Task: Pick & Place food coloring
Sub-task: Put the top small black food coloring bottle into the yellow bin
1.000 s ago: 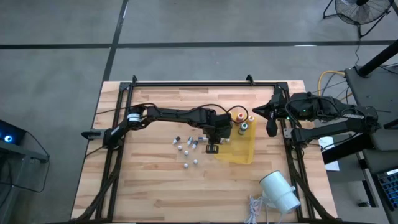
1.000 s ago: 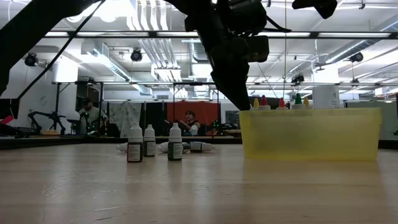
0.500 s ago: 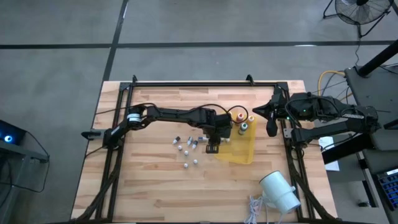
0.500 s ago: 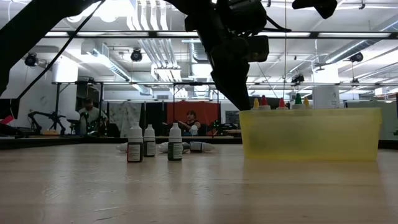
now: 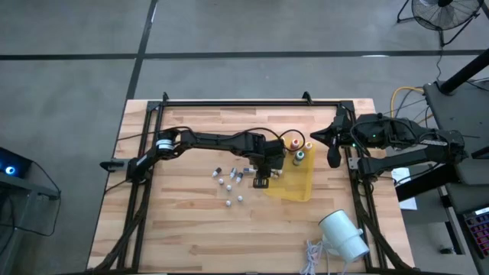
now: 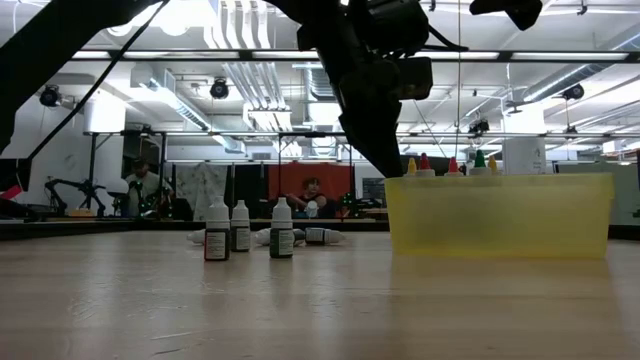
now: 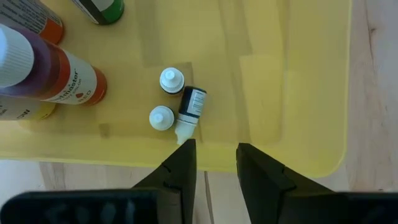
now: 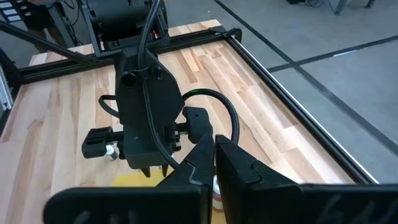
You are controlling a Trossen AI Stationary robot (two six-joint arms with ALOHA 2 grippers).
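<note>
A shallow yellow tray (image 5: 299, 186) sits on the wooden worktop (image 5: 191, 221), right of centre, and holds most of the food coloring. Seen from the left wrist, three tiny vials (image 7: 178, 109) lie together near the tray's edge: two stand upright with white caps up, and a third with a dark label lies on its side touching them. Farther in are larger bottles, among them one with a red label (image 7: 59, 70) standing upright and a green one (image 7: 101, 9) at the frame's edge. From worktop height, coloured tops (image 6: 450, 163) in yellow, red and green poke up behind the tray's wall.

The left pincer (image 7: 212, 163) hangs above the tray's near edge with its two fingers apart and nothing between them; the lying vial rests just beyond one fingertip.

More whitish vials (image 5: 229, 183) are scattered loose on the bare wood just left of the tray; several stand upright (image 6: 243, 229) in the low view, others lie flat.

The right pincer (image 8: 214, 155) waits over the worktop's right side, raised, its fingers pressed together and empty. A big white cylinder (image 5: 343, 234) lies near the front right corner.
</note>
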